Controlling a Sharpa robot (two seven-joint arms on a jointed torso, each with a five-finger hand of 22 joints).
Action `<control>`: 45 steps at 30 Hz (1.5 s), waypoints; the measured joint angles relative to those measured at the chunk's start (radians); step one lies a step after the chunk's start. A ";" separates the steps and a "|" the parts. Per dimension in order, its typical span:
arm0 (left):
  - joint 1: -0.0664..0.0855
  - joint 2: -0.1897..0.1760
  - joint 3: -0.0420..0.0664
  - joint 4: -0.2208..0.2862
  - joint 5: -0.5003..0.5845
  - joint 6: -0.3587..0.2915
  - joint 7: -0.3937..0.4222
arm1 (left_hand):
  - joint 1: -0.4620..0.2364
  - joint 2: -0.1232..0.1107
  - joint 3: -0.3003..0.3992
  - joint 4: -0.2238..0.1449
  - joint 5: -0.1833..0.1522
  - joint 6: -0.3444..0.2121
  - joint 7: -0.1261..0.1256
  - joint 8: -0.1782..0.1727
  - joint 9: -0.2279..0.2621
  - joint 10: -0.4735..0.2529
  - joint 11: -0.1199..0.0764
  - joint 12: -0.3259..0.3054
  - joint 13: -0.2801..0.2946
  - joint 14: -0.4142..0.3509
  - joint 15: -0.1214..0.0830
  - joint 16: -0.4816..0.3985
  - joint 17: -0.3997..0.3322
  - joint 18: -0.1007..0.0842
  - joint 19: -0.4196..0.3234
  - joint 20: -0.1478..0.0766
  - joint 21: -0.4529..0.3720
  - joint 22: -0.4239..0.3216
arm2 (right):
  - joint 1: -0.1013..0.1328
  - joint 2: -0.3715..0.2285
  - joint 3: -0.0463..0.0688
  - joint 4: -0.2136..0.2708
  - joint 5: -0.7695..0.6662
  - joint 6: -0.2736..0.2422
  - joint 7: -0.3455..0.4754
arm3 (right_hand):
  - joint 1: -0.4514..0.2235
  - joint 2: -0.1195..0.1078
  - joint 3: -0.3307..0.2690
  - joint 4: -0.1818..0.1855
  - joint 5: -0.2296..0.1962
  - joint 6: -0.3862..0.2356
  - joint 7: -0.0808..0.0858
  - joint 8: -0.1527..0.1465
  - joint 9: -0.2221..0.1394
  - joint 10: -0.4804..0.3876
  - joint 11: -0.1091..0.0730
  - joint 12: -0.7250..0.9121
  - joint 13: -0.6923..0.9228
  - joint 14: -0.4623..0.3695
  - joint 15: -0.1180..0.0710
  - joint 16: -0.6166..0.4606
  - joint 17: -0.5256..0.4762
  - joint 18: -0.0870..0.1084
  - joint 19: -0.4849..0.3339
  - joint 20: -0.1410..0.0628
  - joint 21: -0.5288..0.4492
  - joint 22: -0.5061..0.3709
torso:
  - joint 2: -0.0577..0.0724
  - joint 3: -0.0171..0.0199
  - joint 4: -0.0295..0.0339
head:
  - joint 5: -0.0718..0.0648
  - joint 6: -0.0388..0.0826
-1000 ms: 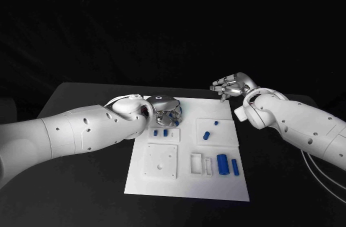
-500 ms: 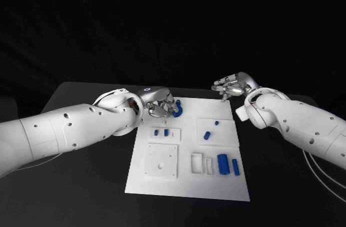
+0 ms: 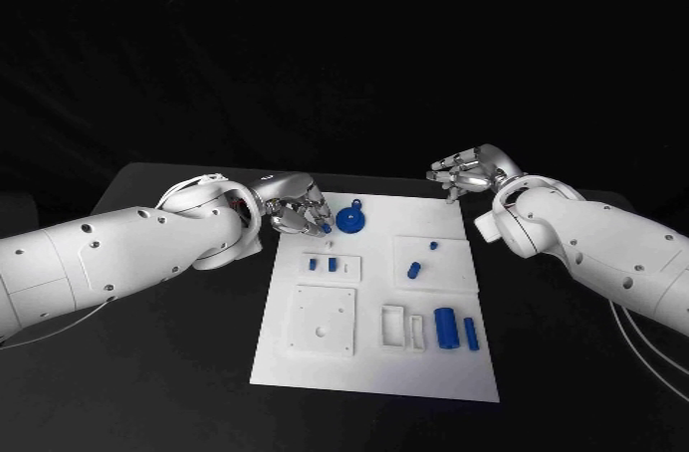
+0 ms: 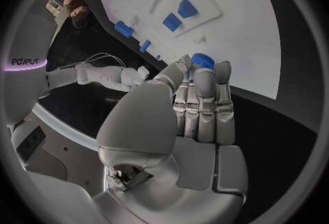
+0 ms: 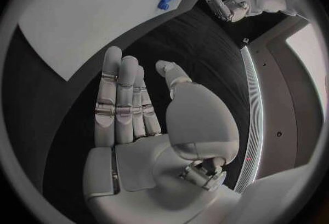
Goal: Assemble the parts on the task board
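We see board (image 3: 376,367) holding blue parts (image 3: 444,326); left hand (image 3: 295,211) pinching blue part (image 4: 202,60); right hand (image 3: 465,172) spread, empty; black table (image 3: 172,372).

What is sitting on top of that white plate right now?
On the task board lie small blue parts: a round one at the far end, two short ones, one mid-board, two longer ones nearer. What lies beneath it is covered.

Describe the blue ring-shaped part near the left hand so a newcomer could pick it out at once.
Start at the white task board in the middle of the black table and go to its far edge. There, just beside the left hand, lies the blue ring-shaped part. It is the one round blue piece with a small tab; the other blue parts are short bars and blocks nearer the robot.
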 measured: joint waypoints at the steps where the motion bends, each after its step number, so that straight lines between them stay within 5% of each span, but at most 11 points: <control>1: 0.000 -0.001 -0.001 0.000 0.000 0.002 0.000 | 0.000 0.000 0.000 0.000 0.000 0.000 0.000 0.000 0.000 0.000 0.000 0.000 0.000 0.000 0.000 0.000 0.000 0.000 0.000 0.000 0.000 0.000 | 0.000 0.000 0.000 0.000 0.000 0.000 0.000 | 0.000 0.000 0.000 0.000 0.000 0.000 0.000 0.000 0.000 0.000 0.000 0.000 0.000 0.000 0.000 0.000 0.000 0.000 0.000 0.000 0.000 0.000 | 0.000 -0.0002 -0.0002 | 0.001 0.000; 12: -0.010 -0.002 -0.020 -0.005 -0.023 0.004 -0.002 | 0.000 0.000 0.000 0.000 -0.002 -0.002 -0.002 0.000 0.000 0.000 0.000 0.000 0.000 0.000 0.000 0.000 -0.001 -0.004 0.000 0.000 0.000 0.000 | 0.000 0.000 0.000 -0.001 0.000 0.000 0.000 | 0.000 0.000 0.000 0.000 0.000 0.000 0.000 0.000 0.000 0.000 0.000 0.000 0.000 0.000 0.000 0.000 0.000 0.000 0.000 0.000 0.000 0.000 | 0.001 0.0003 -0.0022 | 0.010 0.001; 45: -0.027 0.035 -0.023 -0.050 -0.059 0.006 -0.016 | 0.005 -0.005 -0.005 0.002 -0.002 0.000 0.000 0.000 0.000 0.000 0.000 0.000 -0.001 0.000 0.000 0.000 0.000 -0.004 0.000 0.000 0.000 0.000 | 0.000 0.001 0.000 -0.001 0.001 0.000 0.000 | 0.000 0.000 0.000 0.000 -0.001 0.000 0.000 0.000 0.000 0.000 0.000 0.000 0.000 0.000 0.000 0.000 0.000 0.000 0.000 0.000 0.000 0.000 | 0.001 0.0020 -0.0029 | -0.002 -0.003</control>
